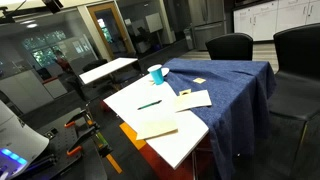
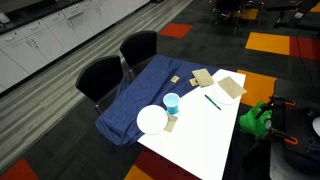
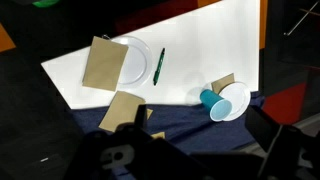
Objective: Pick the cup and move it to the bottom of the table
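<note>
The teal-blue cup (image 1: 156, 73) stands upright on the table (image 1: 185, 140), at the edge of the dark blue cloth (image 1: 235, 85). In an exterior view the cup (image 2: 172, 102) is next to a white plate (image 2: 152, 120). In the wrist view the cup (image 3: 213, 103) touches the same plate (image 3: 238, 100). My gripper (image 3: 200, 130) shows only as dark blurred fingers along the bottom of the wrist view. It is high above the cloth, well away from the cup, open and empty. It shows partly at the top edge of both exterior views.
A green pen (image 3: 158, 66) lies on the bare white tabletop. Yellowish papers (image 3: 105, 62) (image 3: 125, 108) and a second white plate (image 3: 135, 60) lie near it. Black chairs (image 1: 230, 45) (image 2: 100, 75) stand along the cloth side. A smaller bare white table (image 1: 108, 69) stands behind.
</note>
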Robot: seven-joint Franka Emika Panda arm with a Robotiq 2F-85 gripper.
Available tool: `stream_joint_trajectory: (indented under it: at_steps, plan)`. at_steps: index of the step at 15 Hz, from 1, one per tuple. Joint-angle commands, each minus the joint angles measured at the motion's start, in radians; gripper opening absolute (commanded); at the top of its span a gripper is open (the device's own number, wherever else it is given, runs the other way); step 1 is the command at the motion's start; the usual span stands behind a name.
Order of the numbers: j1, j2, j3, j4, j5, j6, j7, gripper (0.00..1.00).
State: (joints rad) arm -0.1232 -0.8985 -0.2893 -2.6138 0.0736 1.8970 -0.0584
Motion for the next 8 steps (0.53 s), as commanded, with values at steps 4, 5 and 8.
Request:
stream_joint_trajectory:
  at_steps: [4, 5, 8]
  plan:
    - [-0.023, 0.006, 0.017, 0.003, 0.017, -0.004, -0.016, 1.00]
    - [-0.023, 0.006, 0.017, 0.003, 0.017, -0.004, -0.016, 1.00]
    - [-0.012, 0.023, 0.035, 0.002, 0.023, 0.016, -0.003, 1.00]
